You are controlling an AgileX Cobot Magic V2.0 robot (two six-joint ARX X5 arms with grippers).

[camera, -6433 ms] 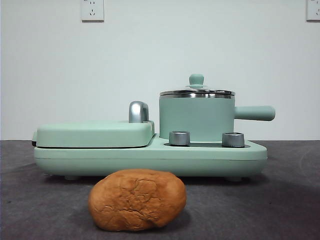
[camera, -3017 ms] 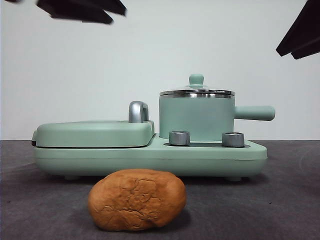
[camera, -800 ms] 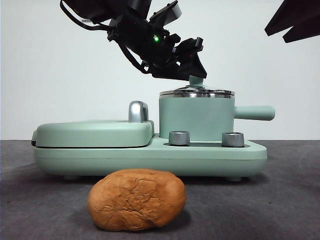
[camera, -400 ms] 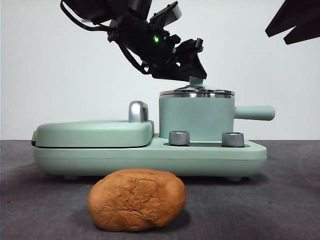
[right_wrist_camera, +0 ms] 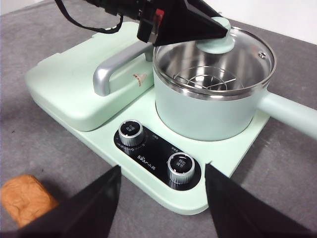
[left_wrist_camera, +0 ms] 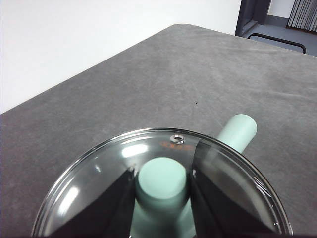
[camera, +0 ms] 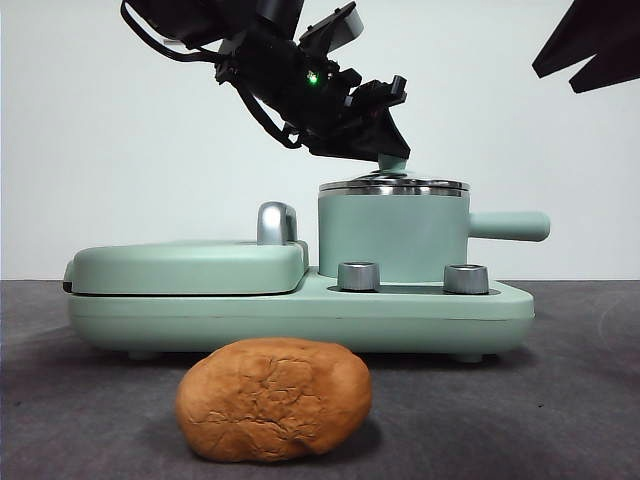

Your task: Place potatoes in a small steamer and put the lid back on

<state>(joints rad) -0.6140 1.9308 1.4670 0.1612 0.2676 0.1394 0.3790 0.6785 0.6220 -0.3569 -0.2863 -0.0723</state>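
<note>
The left gripper (left_wrist_camera: 162, 186) has its 2 jaws clenched on the knob of the lid (left_wrist_camera: 99, 173), which sits on the small steamer (camera: 392, 238) directly beneath them; the potato (camera: 274, 399) lies on the bench far below, nearer the right gripper (right_wrist_camera: 161, 198), whose jaws are spread apart

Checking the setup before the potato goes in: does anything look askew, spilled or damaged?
Nothing stands out. The lid sits level on the small steamer, with the left gripper closed on its knob. The potato lies on the table in front of the cooker; its cracked skin is just its surface.
</note>
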